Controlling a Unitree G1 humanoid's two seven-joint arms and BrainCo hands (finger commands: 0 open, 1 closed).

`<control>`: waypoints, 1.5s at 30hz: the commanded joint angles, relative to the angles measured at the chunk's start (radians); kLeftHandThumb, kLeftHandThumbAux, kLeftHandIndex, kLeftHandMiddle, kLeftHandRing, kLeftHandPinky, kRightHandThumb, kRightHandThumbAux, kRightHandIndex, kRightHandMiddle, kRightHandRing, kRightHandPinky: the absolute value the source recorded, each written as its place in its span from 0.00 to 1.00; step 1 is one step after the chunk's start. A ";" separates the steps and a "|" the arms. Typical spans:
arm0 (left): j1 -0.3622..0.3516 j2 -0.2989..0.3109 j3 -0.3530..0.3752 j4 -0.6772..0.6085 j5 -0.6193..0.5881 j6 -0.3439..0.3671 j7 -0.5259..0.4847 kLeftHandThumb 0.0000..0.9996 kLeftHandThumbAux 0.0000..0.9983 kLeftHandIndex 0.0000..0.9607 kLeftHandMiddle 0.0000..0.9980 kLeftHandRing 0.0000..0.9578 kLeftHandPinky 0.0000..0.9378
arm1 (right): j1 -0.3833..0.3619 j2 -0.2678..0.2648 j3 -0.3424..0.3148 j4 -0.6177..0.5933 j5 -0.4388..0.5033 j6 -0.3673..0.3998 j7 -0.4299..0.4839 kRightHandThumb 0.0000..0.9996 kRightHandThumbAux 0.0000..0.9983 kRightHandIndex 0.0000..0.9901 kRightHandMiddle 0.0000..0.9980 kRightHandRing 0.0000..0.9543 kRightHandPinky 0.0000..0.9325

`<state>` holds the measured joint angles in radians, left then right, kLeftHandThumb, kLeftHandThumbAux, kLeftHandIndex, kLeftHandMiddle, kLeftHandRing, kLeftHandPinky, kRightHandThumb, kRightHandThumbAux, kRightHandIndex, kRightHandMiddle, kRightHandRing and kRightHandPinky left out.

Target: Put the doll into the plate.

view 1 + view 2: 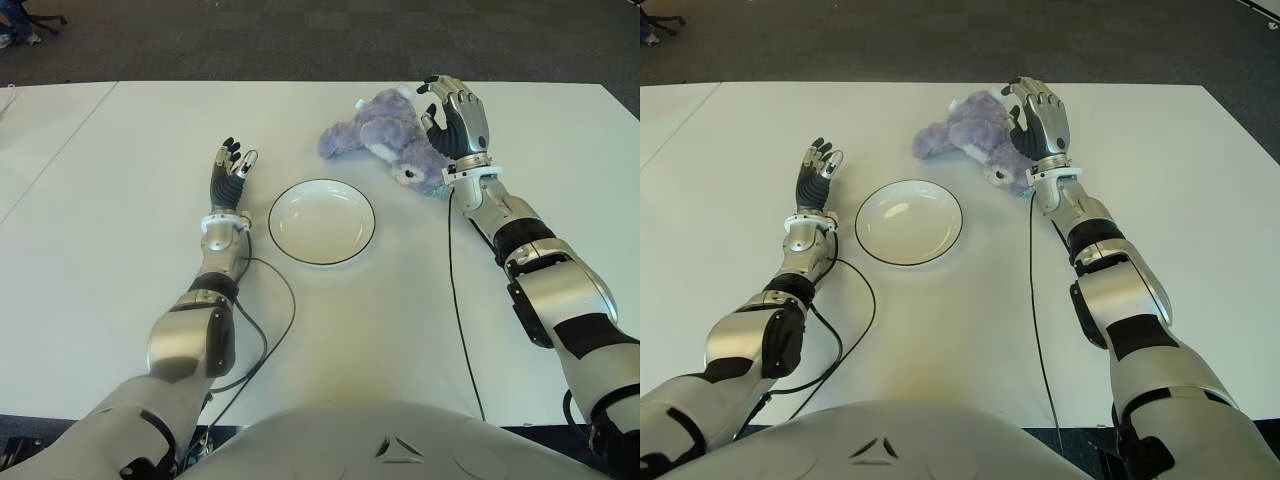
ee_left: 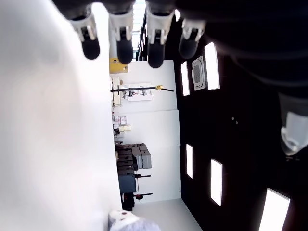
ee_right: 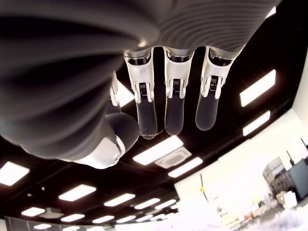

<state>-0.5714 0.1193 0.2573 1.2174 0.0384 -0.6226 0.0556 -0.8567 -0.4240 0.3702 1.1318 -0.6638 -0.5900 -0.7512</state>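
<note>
Spread right hand (image 1: 455,118) poised beside plush doll (image 1: 385,138) to grasp it; left hand (image 1: 229,170) spread left of plate (image 1: 321,221).

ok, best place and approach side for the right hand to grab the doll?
Probably the doll's thick mid-body, not the thin limb trailing toward the robot's left. It lies on its side on the table, past the plate. The open right hand is already at its right flank, palm facing it, so close in from the right and wrap the bulk. The left hand is open left of the plate.
</note>
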 commanded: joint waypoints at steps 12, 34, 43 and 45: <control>0.200 -0.073 -0.007 0.134 0.004 0.117 0.000 0.00 0.46 0.08 0.12 0.09 0.05 | 0.057 -0.022 -0.009 -0.100 0.007 -0.030 0.011 0.74 0.71 0.44 0.82 0.86 0.85; 0.199 -0.071 -0.010 0.137 0.010 0.129 0.008 0.00 0.46 0.09 0.11 0.09 0.06 | 0.064 -0.018 -0.020 -0.142 0.042 0.062 0.189 0.70 0.71 0.42 0.70 0.73 0.70; 0.199 -0.071 -0.011 0.137 0.011 0.128 0.009 0.00 0.46 0.08 0.11 0.08 0.03 | 0.066 -0.021 0.008 -0.132 0.022 0.177 0.353 0.36 0.49 0.01 0.08 0.30 0.44; 0.199 -0.070 -0.013 0.137 0.012 0.130 0.009 0.00 0.46 0.08 0.11 0.08 0.06 | 0.067 -0.026 0.016 -0.139 0.013 0.193 0.377 0.33 0.44 0.00 0.00 0.08 0.12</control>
<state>-0.5714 0.1193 0.2568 1.2175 0.0387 -0.6224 0.0559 -0.8206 -0.4450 0.3667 0.9925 -0.6417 -0.4540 -0.4584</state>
